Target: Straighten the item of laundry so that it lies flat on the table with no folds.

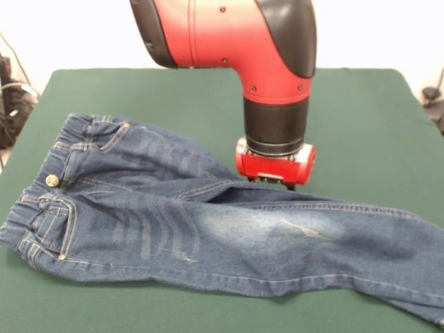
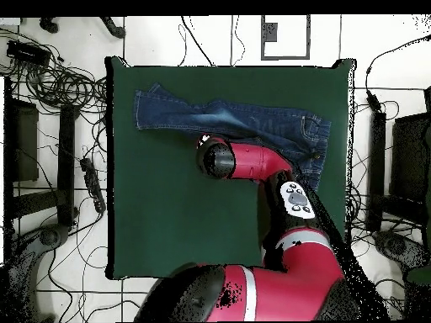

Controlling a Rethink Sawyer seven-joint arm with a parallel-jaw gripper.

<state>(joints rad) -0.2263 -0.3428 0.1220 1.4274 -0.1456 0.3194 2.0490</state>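
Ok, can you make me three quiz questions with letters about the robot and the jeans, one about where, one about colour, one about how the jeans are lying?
1. Where is the pincer?
A. At the edge of the jeans, near the knee
B. Off the table's edge
C. Over bare table, far from the jeans

2. What colour is the table?
A. Red
B. Dark green
C. White

3. How do the jeans lie?
A. Rolled in a ball
B. Hanging off the arm
C. Spread out, one leg partly over the other

Answers:
1. A, the front view shows the pincer low at the far edge of the denim, by the knee.
2. B, the top is green in both views.
3. C, the near leg overlaps the far one.
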